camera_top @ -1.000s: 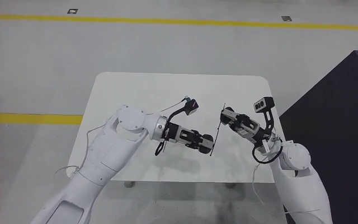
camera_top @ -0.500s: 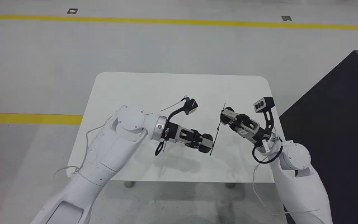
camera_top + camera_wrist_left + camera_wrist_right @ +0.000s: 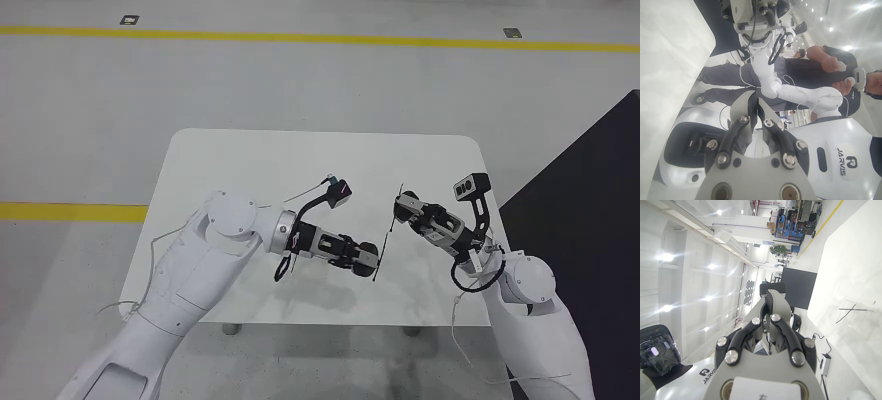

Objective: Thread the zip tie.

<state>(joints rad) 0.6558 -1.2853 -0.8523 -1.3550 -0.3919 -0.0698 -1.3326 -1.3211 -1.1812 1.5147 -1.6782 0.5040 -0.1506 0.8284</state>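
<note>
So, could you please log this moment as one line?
left gripper shut on zip tie | right gripper shut on another | above table | not looped

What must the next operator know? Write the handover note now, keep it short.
Left gripper: fingers shut on one zip tie near its end toward the robot.
Right gripper: fingers shut on another zip tie.
The two ties nearly meet end to end between them, above the table.
Done: one tie held by each gripper.
Left: no loop shows, so the threading remains; head and tail are too small to tell apart.
</note>
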